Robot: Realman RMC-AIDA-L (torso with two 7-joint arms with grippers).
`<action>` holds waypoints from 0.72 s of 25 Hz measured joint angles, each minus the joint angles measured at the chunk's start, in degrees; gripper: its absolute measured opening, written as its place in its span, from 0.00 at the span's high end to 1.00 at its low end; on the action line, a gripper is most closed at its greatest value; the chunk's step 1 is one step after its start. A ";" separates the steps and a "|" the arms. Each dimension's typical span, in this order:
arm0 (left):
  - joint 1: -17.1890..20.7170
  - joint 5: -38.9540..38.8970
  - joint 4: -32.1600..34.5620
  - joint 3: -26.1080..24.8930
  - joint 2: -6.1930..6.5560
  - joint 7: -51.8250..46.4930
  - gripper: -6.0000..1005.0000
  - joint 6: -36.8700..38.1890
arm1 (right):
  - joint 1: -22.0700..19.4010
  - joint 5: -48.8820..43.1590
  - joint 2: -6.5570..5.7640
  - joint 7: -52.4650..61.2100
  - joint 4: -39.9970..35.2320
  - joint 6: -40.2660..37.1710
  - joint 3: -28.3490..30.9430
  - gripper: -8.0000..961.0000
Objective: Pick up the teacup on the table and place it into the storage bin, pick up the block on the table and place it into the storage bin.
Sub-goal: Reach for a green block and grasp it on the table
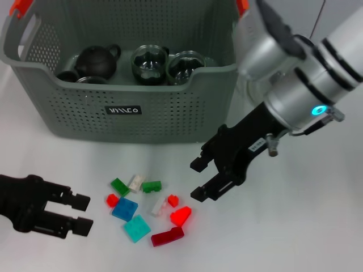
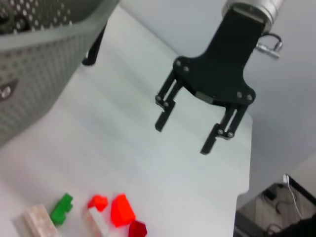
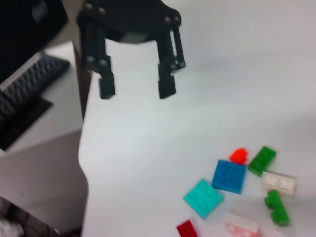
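Storage bin (image 1: 122,110) at 12 o'clock on the white table (image 1: 295,226), grey-green and perforated, orange clips on the handles, small black label on the near wall. Inside it: a dark teapot (image 1: 96,61), a glass teapot (image 1: 150,64) just beside, a glass cup (image 1: 184,66) toward the right end, and a small dark cup (image 1: 68,75) at the left end.

Loose cluster of small blocks at 6 o'clock, in front of the bin. Among them: green block (image 1: 119,186), whitish block (image 1: 136,182), second green block (image 1: 151,186), blue plate block (image 1: 125,209), cyan plate block (image 1: 137,228), bright red block (image 1: 180,216), dark red block (image 1: 167,236), small red block (image 1: 112,200).

Right gripper (image 1: 199,179) at 4 o'clock, reaching in from the upper right, hanging above the table just right of the cluster; fingers spread wide, nothing between them, same seen in the left wrist view (image 2: 181,133).

Left gripper (image 1: 82,213) at 8 o'clock, well above the table, just left of the blocks; fingers parted, nothing held, same in the right wrist view (image 3: 136,89).
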 joint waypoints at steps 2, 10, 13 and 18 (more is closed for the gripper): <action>-0.05 1.33 0.04 0.11 -0.38 0.71 0.33 -0.37 | 1.00 0.08 0.05 1.26 0.06 2.08 -3.05 0.30; -0.55 2.84 2.07 -0.03 -0.87 1.91 0.32 -1.95 | 5.31 1.57 0.72 4.01 0.41 10.92 -15.70 0.30; -0.56 2.86 2.97 -0.21 -0.89 2.27 0.32 -2.59 | 6.14 4.35 0.77 4.33 1.47 15.67 -21.74 0.30; -0.56 2.88 4.08 -0.25 -0.89 2.60 0.32 -3.05 | 6.28 8.05 0.93 4.93 2.54 24.32 -28.86 0.30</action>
